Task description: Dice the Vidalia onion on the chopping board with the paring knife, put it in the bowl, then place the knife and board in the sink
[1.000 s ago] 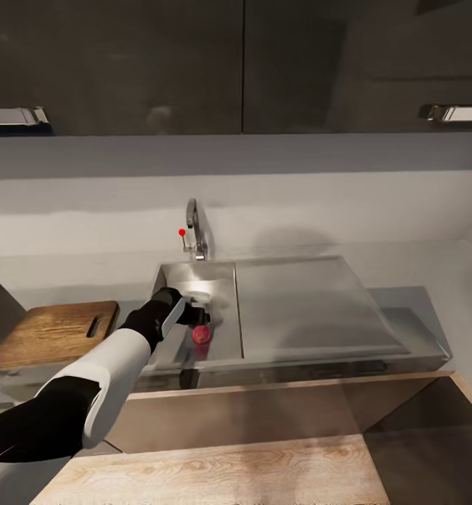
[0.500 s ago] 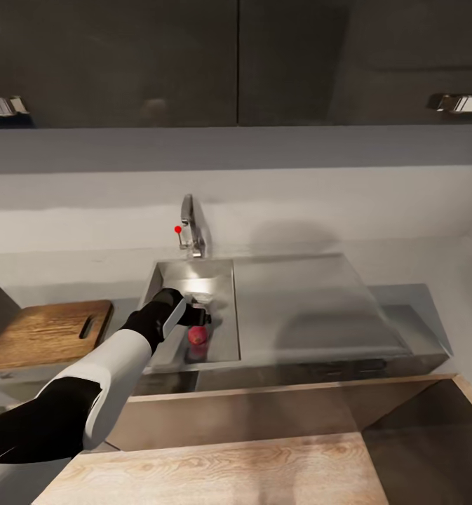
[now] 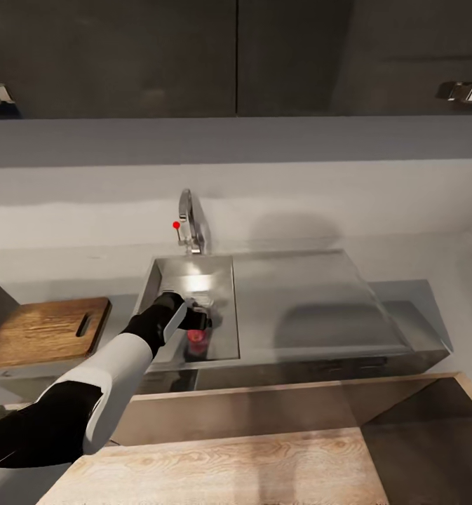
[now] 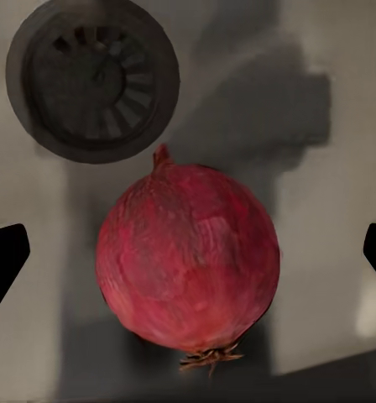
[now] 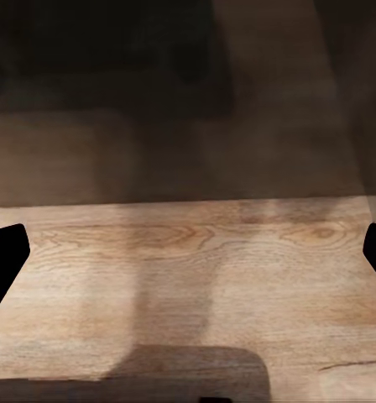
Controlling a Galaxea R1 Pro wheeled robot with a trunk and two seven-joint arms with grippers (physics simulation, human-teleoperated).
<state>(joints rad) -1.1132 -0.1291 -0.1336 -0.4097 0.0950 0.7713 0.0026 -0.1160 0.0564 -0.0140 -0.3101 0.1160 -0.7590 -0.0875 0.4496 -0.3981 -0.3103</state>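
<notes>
The Vidalia onion (image 4: 188, 256), round with red skin, lies on the floor of the grey steel sink (image 3: 221, 280) near the dark round drain (image 4: 93, 80). My left gripper (image 3: 198, 321) hangs open just above it, and the onion (image 3: 197, 341) peeks out below the fingers. In the left wrist view the gripper (image 4: 190, 256) has one dark fingertip on each side of the onion, both apart from it. The brown chopping board (image 3: 46, 330) lies on the countertop (image 3: 127, 303) left of the sink. My right gripper (image 5: 190, 256) is open with nothing between its fingers. The paring knife and bowl are out of view.
A chrome tap (image 3: 191, 223) with a red knob stands behind the basin. The flat drainboard (image 3: 306, 301) extends to the right. Dark wall cabinets (image 3: 236, 56) hang above. A pale wooden surface (image 5: 196, 277) lies below the right gripper.
My left gripper has come down closer over the onion, which it now partly covers in the head view. The camera has shifted, sliding the board and sink slightly left and up.
</notes>
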